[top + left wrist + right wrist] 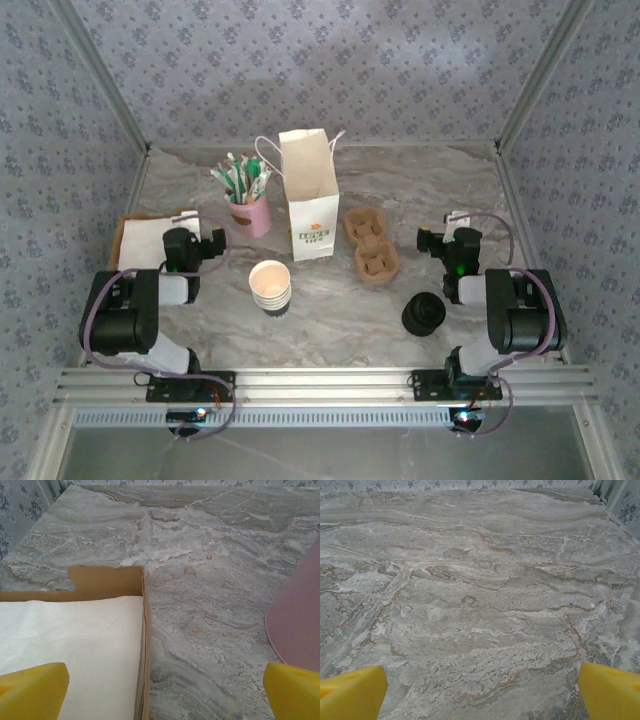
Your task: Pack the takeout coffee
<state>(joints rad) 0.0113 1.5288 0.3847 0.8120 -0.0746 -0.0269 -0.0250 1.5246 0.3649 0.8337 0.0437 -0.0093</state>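
Observation:
The takeout coffee is out of view. A white paper bag (308, 195) stands open at the middle back. In front of it is a stack of lidless cream cups (270, 285), and a pile of black lids (423, 315) lies to the right. My left gripper (200, 238) (165, 692) hangs open over the right edge of a cardboard napkin tray (107, 582), with nothing between its yellow fingertips (32, 690). My right gripper (447, 232) (482, 692) is open above bare marble, right of the carrier, its yellow fingertips (610, 690) spread wide.
A brown cardboard cup carrier (371, 245) lies right of the bag. A pink cup (250, 212) (300, 615) holding green and white sticks stands left of the bag, close to my left gripper. White napkins (75, 640) fill the tray. Patterned walls (320, 70) enclose the table.

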